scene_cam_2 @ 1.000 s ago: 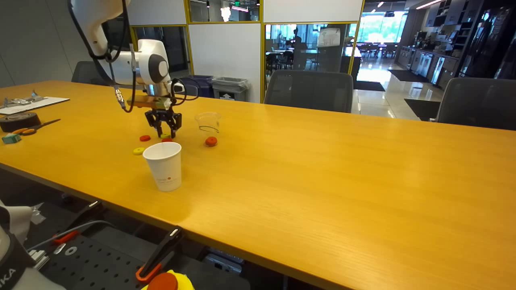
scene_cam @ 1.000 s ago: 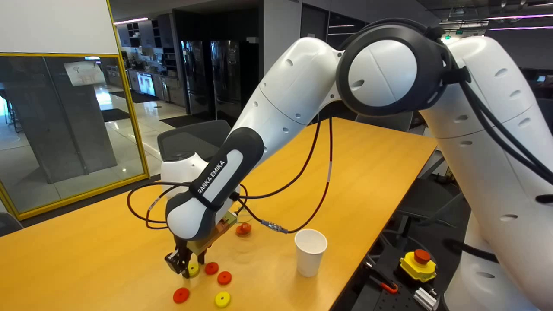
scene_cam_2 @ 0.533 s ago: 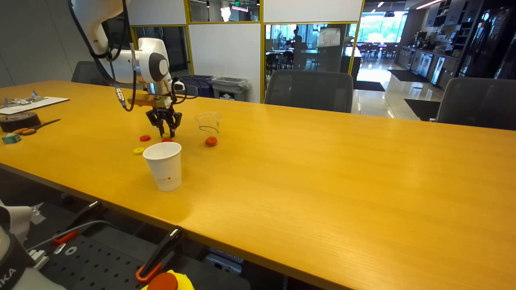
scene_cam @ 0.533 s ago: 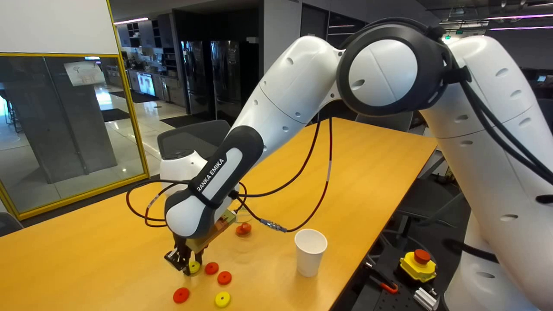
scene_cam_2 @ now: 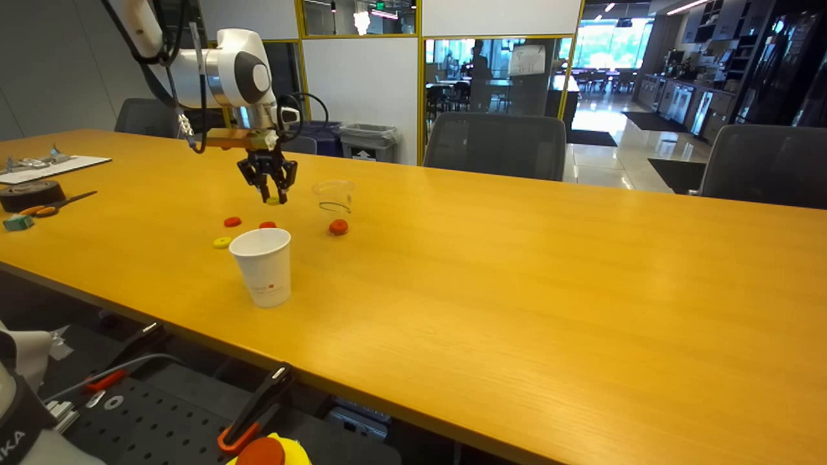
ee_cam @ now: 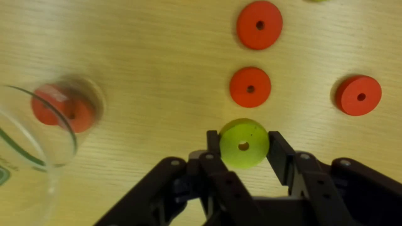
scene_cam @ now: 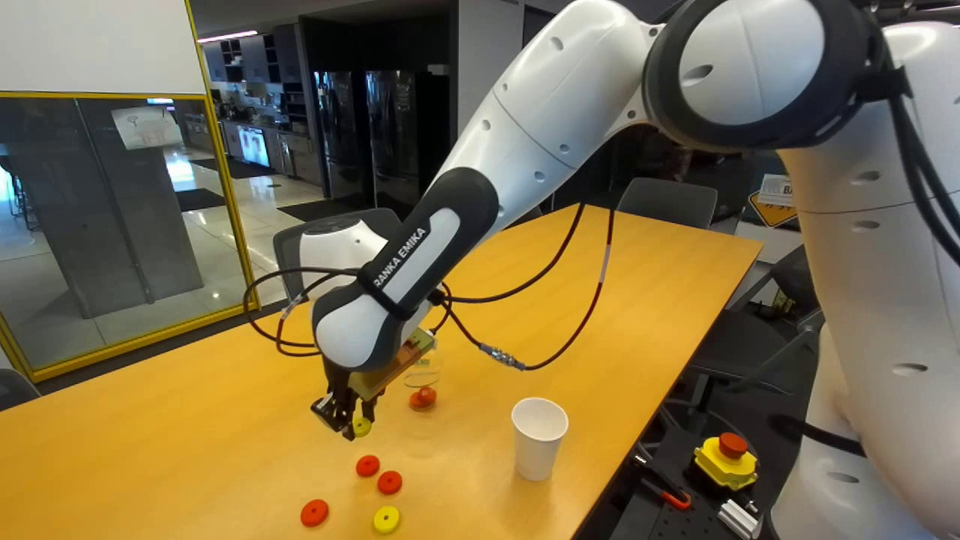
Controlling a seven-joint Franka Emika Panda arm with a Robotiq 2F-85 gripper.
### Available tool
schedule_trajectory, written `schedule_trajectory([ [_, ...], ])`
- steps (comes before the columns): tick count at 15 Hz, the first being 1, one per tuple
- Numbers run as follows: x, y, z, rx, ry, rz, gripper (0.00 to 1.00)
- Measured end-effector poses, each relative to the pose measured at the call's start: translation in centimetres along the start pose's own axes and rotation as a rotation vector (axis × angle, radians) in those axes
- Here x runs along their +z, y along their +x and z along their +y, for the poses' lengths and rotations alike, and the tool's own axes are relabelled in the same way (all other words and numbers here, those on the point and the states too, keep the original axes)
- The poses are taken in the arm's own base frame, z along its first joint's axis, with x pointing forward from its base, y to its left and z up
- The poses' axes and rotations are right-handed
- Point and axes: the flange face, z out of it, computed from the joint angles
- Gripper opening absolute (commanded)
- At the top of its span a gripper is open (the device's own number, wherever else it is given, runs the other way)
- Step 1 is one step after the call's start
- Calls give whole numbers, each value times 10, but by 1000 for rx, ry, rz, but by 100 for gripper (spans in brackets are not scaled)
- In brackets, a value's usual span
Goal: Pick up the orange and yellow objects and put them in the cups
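My gripper [ee_cam: 243,139] is shut on a yellow disc [ee_cam: 245,158], one finger on each side of its rim. In both exterior views the gripper [scene_cam: 359,422] [scene_cam_2: 274,197] holds this disc above the table. Three orange-red discs [ee_cam: 250,88] [ee_cam: 260,25] [ee_cam: 359,95] lie flat below. Another yellow disc [scene_cam: 386,520] lies near them; only its edge shows in the wrist view. A clear cup [scene_cam_2: 334,196] stands beside the gripper, with orange-red discs [scene_cam: 423,398] at its bottom. A white paper cup [scene_cam: 538,439] stands upright; its inside bottom is hidden.
Black tape [scene_cam_2: 31,195], scissors [scene_cam_2: 58,205], a small green box [scene_cam_2: 18,222] and a clipboard [scene_cam_2: 55,169] lie at one end of the table [scene_cam_2: 517,290]. Chairs [scene_cam_2: 494,145] stand along the far edge. Cables hang from the arm.
The gripper has closed on the yellow disc and lifted it off the table, shifting toward the clear cup. The other discs and both cups have not moved.
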Motion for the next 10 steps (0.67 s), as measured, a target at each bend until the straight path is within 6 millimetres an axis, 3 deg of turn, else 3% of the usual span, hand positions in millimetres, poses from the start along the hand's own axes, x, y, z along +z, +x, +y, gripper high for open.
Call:
schedule_trajectory([
  [10, -55, -128, 107, 130, -65, -4, 22],
])
